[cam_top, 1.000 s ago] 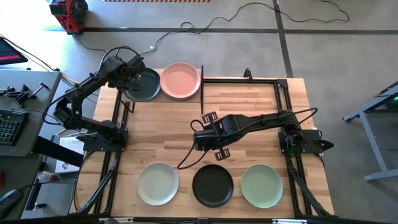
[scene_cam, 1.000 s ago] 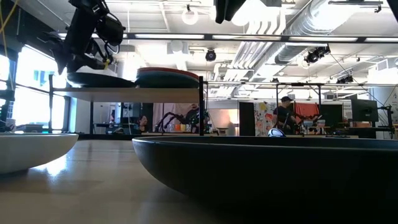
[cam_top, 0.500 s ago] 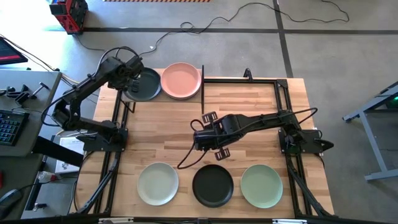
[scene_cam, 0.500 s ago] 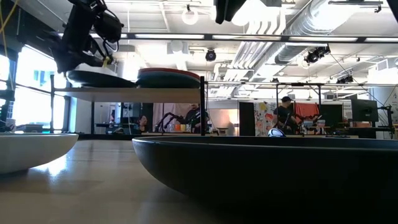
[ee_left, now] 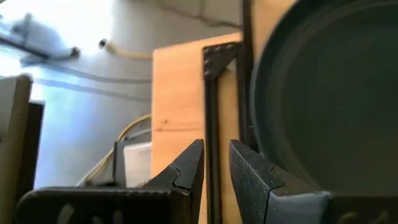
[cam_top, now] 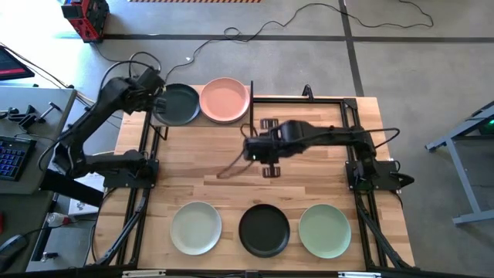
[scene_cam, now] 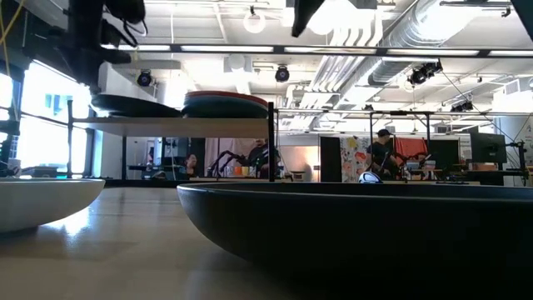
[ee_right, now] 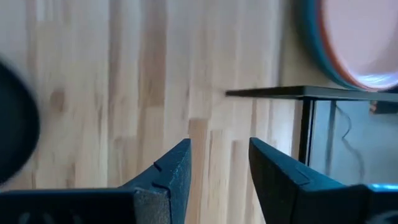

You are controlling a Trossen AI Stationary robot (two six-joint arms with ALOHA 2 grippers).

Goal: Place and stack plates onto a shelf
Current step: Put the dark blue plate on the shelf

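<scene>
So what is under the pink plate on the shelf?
The pink plate tops a stack on the shelf; the right wrist view shows an orange-red edge and a dark teal rim beneath it. Anything lower is covered.

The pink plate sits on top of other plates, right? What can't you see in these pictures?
- High view: the pink plate covers whatever lies under it; the low view shows only a teal edge below a reddish one, so no count.
- Low view: the black plate fills the foreground and hides the table behind it and the green plate.
- Low view: both grippers are cut off by the top edge.
- Right wrist view: the pink plate is cut by the edge.
</scene>
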